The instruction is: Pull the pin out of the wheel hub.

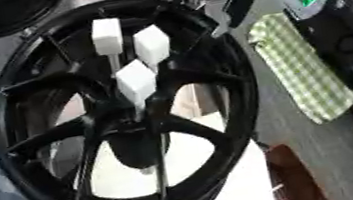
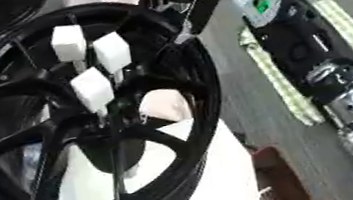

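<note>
Pins (image 1: pixel 134 78) with white block heads stand out of the hub of the black wheel (image 1: pixel 14 87), which is lying flat, face up, so they pull straight up; my right hand (image 1: pixel 236 4) hangs at the rim's far side, its finger spread unreadable.

The robot's right arm (image 2: pixel 315 59) comes in along the right side of both eye views, running from the lower right edge up toward the top centre. It is mostly black, with silver joints showing low on the right and a silver wrist section with a small green-lit panel just behind the hand. The right hand (image 1: pixel 236 4) sits at the upper end of the arm, near the top of the view, its dark fingers (image 1: pixel 240 6) pointing down and to the left. Whether they are curled or straight cannot be made out. No left hand shows in either view.
</note>
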Tool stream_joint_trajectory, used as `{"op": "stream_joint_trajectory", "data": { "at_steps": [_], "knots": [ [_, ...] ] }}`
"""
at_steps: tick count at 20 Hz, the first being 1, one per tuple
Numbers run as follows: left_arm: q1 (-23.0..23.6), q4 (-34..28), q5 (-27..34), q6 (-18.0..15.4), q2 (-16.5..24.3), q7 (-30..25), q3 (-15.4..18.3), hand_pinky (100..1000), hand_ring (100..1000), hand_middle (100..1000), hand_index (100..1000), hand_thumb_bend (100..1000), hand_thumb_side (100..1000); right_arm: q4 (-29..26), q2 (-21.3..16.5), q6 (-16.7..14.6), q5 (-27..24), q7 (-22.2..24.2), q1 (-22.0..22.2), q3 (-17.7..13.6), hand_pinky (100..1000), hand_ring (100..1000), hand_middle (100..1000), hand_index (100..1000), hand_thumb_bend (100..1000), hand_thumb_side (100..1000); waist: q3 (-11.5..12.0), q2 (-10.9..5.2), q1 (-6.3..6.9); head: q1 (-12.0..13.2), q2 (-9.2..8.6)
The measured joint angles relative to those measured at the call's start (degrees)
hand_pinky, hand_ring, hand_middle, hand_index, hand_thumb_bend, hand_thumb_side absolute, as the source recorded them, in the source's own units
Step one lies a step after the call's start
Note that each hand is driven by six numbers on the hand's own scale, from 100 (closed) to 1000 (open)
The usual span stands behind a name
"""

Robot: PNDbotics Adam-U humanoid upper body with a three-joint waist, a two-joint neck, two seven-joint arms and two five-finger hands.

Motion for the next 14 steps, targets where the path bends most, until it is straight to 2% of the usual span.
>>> {"op": "stream_joint_trajectory", "data": {
  "at_steps": [7,14],
  "knots": [
    [-0.02,-0.38,0.00,0.51,-0.47,0.28,0.00,636,576,443,716,100,774,-1.79,0.02,1.12,-5.57,1.12,0.01,3.26,714,777,747,842,633,227,0.39,-0.30,-0.02,-0.48,-0.07],
    [-0.27,-0.71,0.00,0.89,-0.97,0.40,0.00,635,575,442,715,100,778,-3.81,-0.01,4.22,-9.13,4.22,-0.03,3.39,698,760,720,815,616,219,1.09,-0.34,-0.07,-0.90,-0.07]
  ]
}}
